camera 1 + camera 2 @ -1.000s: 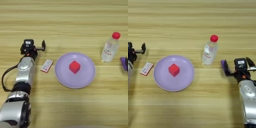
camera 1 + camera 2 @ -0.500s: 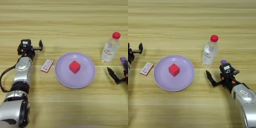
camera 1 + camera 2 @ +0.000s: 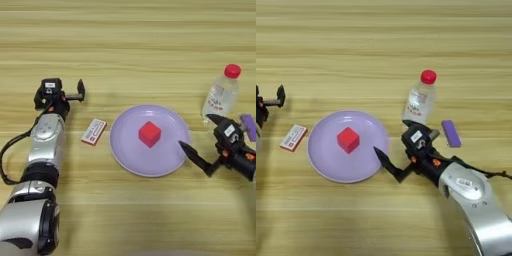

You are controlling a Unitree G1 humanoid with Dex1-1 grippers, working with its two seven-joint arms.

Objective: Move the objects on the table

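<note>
At the far left the left claw [image 3: 70, 97] is held over the table [image 3: 128, 45], fingers spread and grasping nothing, with the white box [image 3: 94, 131] lying just below and right of it. The red cube [image 3: 149, 134] is seen resting on the lilac plate [image 3: 125, 150]. On the right, the right claw [image 3: 395, 148] is spread wide and empty at the plate's right rim, one finger near the upright bottle [image 3: 419, 100], and a small purple block [image 3: 451, 133] lies beside it.

A round lilac plate [image 3: 331, 161] lies flat near the middle of the wooden surface, its rim a smooth pale ring and most of its face bare. Well to the right of the plate, a small flat purple block [image 3: 451, 133] lies on the wood, set slightly aslant and apart from the plate's edge
</note>
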